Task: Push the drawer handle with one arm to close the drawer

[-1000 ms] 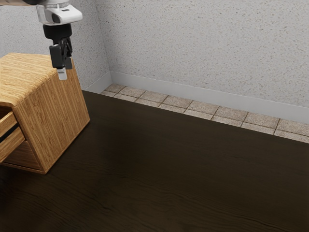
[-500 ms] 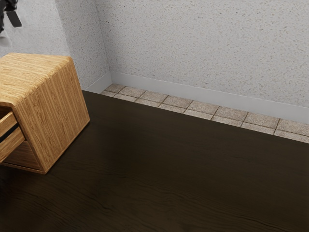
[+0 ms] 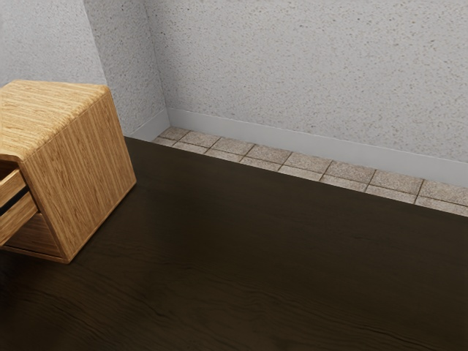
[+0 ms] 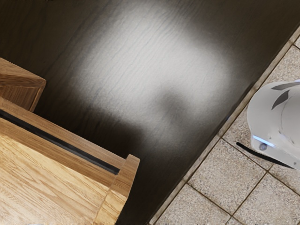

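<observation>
In the exterior view, the cabinet (image 3: 84, 172) and jutting drawer (image 3: 20, 216) block you near 9 o'clock; you have room above the table (image 3: 270, 263) at 5.

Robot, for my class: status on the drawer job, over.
Drawer pulled out of cabinet, not closed. Wrist camera facing down on drawer and table. Nothing seen blocking drawer's visible side. Over.

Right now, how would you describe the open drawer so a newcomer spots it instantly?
Find the wooden cabinet on the dark table, at the exterior view's left. The drawer juts from its front. A black groove runs along the drawer's side, unlike the cabinet's plain, wood-grained side.
</observation>
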Robot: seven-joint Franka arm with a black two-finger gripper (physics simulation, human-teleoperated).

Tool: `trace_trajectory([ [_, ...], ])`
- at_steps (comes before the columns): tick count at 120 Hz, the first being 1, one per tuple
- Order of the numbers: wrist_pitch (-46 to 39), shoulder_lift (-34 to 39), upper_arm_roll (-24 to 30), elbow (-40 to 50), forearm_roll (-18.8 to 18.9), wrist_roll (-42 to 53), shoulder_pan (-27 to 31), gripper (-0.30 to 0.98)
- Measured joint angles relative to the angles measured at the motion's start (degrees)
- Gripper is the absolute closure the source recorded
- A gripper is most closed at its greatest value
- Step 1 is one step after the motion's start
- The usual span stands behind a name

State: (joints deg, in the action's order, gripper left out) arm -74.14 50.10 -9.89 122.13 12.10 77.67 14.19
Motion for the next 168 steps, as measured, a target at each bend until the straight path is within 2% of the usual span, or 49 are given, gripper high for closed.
trace_trajectory([
  [5,-1.0,0.3,-0.8,0.1,0.6,2.0,0.1,0.15],
  [14,-2.3,0.5,-1.4,0.1,2.1,3.7,0.1,0.11],
  [28,-2.6,0.5,-1.6,0.1,6.6,-1.4,-0.4,0.06],
  [45,-1.3,0.2,-3.6,0.1,8.6,-9.3,-0.7,0.03],
  [59,-1.0,-0.7,-7.8,-0.2,7.8,-15.0,-2.3,0.02],
  [76,-3.5,-1.6,-8.1,-0.1,4.2,-23.4,0.4,0.01],
  [81,-4.2,-1.5,-6.5,-0.1,3.6,-25.9,2.3,0.01],
  [89,-5.1,-1.1,-5.1,0.0,4.4,-30.8,3.8,0.08],
  [105,-6.7,-0.8,-5.4,1.7,7.3,-42.0,3.4,0.38],
  [115,-7.4,-0.9,-6.5,4.1,10.6,-49.5,2.6,0.50],
  [136,-8.2,-1.1,-14.8,5.0,16.3,-61.6,-3.1,0.65],
  [147,-8.4,-3.2,-19.8,3.9,17.8,-66.3,-3.9,0.70],
  [157,-8.4,-6.4,-21.7,2.2,18.5,-69.5,-4.1,0.74],
  [168,-8.6,-7.2,-25.3,-0.1,20.0,-71.0,-7.1,0.76],
])
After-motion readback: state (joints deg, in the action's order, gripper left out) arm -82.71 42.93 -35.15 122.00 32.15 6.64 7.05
